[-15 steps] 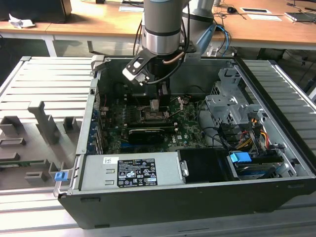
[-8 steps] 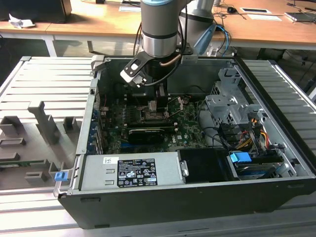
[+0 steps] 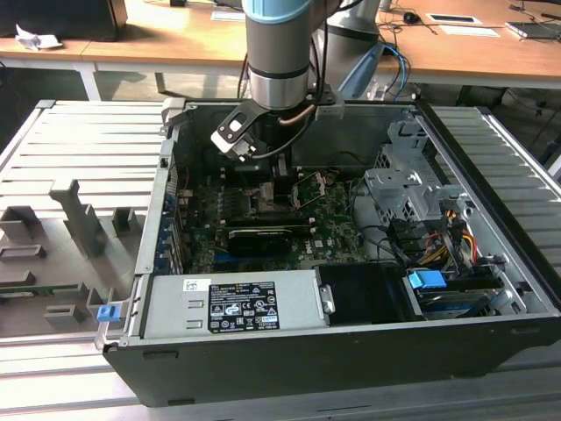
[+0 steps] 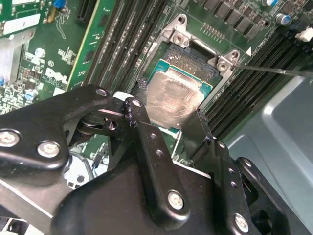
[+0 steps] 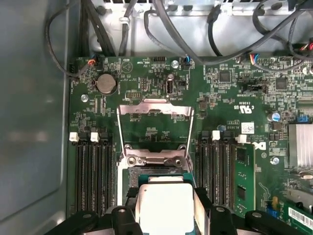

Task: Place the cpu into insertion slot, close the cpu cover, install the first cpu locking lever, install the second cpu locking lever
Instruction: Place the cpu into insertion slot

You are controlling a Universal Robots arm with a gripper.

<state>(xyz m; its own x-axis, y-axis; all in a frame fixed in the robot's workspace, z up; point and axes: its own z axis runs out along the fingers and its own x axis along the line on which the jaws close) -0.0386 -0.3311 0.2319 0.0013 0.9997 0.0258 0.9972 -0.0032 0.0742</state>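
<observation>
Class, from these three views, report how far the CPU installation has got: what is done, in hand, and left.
Done: no step looks complete. In hand: the hand grips the cpu over the insertion slot; whether it is seated is unclear. Left: the cpu cover is open, so closing it and the two locking steps remain.
</observation>
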